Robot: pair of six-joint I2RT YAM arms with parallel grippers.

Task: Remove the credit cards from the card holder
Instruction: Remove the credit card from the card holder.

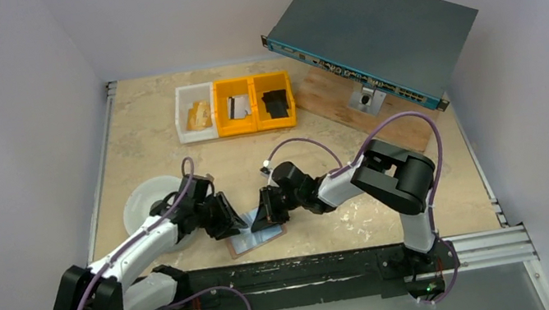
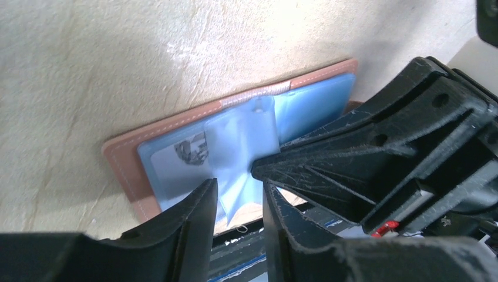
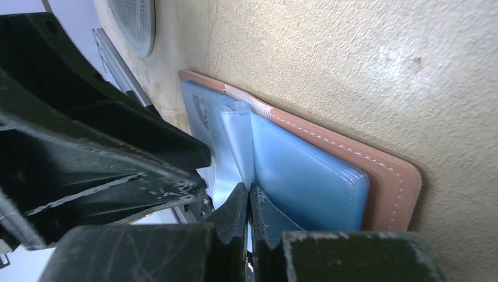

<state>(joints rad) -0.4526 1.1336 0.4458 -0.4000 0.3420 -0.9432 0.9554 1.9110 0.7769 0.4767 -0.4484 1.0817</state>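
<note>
One pale marbled tabletop [image 1: 171,150] carries everything. Largest on it is a flat grey box [image 1: 376,26] at the far right corner, propped aslant on a wooden board [image 1: 325,93]. Three small bins stand in a row near the middle of the far edge: a white bin [image 1: 197,135] with yellowish pieces, a yellow bin [image 1: 238,128] with something silvery and dark, and a second yellow bin [image 1: 278,122] with a black piece. A white plate [image 1: 141,203] sits toward the left edge.

Next in size, the card holder [image 1: 256,241] [image 2: 126,155] [image 3: 387,176] lies spread open and flat near the middle of the near edge, tan side down and pale blue faces up. A credit card [image 2: 188,154] with a printed face shows through one inner pocket. A thin see-through leaf [image 2: 246,129] [image 3: 235,135] stands up from the fold.

The right gripper [image 1: 266,210] [image 3: 248,191] has its fingers pressed together on the leaf's lower edge. The left gripper [image 1: 231,218] [image 2: 239,185] faces it, close by. Its fingers stand apart on either side of the same leaf, and whether they touch it cannot be told.
</note>
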